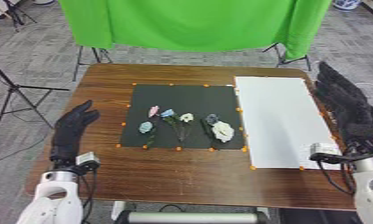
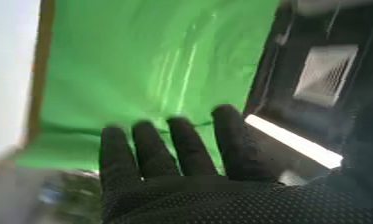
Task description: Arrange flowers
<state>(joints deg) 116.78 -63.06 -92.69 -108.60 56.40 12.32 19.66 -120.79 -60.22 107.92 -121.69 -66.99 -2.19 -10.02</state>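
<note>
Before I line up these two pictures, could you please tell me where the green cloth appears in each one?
Head view: the green cloth hangs across the top, beyond the far edge of the table.
Right wrist view: the green cloth spreads behind the fingers of the right hand.
Shared landmark: the right hand, at the right side of the head view and in the foreground of the wrist view.

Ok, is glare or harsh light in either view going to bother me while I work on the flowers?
Head view: no glare over the flowers or the dark mat, while the white sheet shows bright and nearly featureless. Right wrist view: an intense white strip near the right hand, plus pale streaks on the green cloth.
</note>
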